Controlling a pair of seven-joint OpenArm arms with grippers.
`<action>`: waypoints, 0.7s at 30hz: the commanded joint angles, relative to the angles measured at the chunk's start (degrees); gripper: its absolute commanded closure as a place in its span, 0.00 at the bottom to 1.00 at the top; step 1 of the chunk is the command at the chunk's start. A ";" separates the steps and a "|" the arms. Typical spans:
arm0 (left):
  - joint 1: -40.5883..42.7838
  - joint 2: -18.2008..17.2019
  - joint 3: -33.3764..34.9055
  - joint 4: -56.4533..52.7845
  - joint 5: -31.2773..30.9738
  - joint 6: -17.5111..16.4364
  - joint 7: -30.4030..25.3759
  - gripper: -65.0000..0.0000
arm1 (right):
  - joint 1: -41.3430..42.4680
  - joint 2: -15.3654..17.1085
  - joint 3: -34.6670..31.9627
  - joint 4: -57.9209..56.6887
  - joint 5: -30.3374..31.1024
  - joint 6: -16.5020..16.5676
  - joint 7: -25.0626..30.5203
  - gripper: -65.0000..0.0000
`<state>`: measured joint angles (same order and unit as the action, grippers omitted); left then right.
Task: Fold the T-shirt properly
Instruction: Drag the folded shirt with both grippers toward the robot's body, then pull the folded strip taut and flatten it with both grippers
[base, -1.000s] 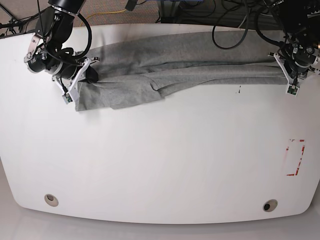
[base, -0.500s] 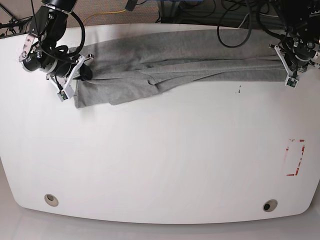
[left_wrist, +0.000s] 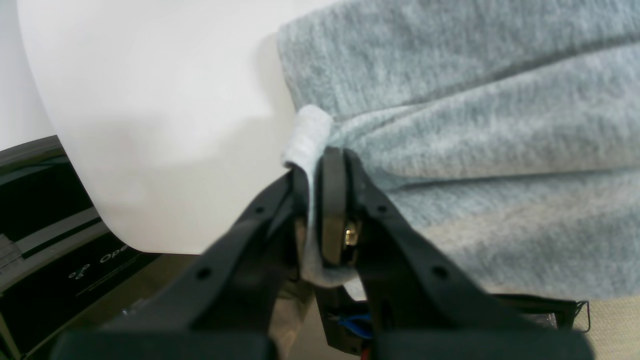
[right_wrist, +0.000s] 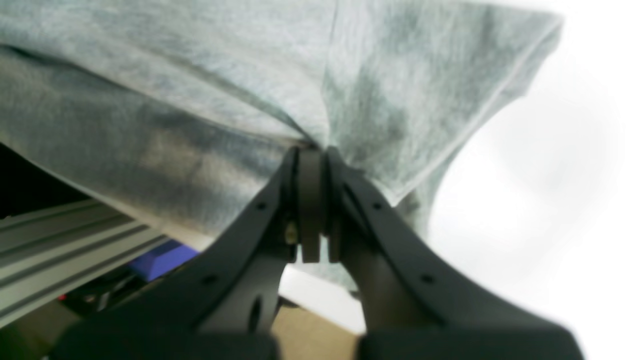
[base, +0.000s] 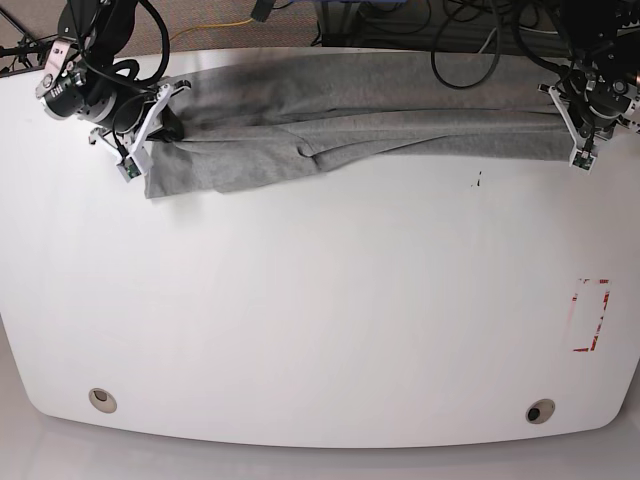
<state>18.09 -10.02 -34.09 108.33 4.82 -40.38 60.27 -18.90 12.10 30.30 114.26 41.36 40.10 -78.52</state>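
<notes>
I've got the T-shirt (base: 370, 115) strung out in a long band across the far side of the table (base: 320, 300), one end in each gripper. My left gripper (left_wrist: 320, 155) has its jaws clamped tight on a small rolled tab of the hem; the tab pokes out just above the jaw tips, and the rest of the cloth spreads away to the right of them. My right gripper (right_wrist: 312, 150) is pinched hard too, with a gathered bunch of cloth fanning out above and to both sides of its jaws, and what looks like a sleeve edge hanging off to their right.

My read on the cloth: soft, light knit, no stiffness at all. It sags and creases between the two grips, and a loose flap droops toward me below the right jaws. It won't slip easily on the table, I'd guess, but it will stretch and bunch if I pull unevenly.

Where to hold: corners and hem, as I have now. The left pinch looks thin, right at the edge, so I'd treat it as the one that could let go under tension.
</notes>
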 joint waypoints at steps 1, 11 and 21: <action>-0.28 -0.92 -0.33 0.72 1.11 0.38 0.08 1.00 | -1.37 0.17 2.62 0.95 -0.18 -0.10 0.32 1.00; -0.37 -1.10 -0.33 -4.11 1.03 0.38 0.08 1.00 | -3.57 0.25 5.26 -0.19 -0.53 -0.10 0.76 0.96; -0.46 -1.36 3.01 -5.87 1.03 0.38 0.08 0.47 | -4.36 0.08 8.95 -0.02 -0.09 -0.10 0.85 0.17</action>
<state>17.67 -10.72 -30.76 101.78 6.28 -40.03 60.62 -23.03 11.79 35.92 112.03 39.94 40.05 -78.48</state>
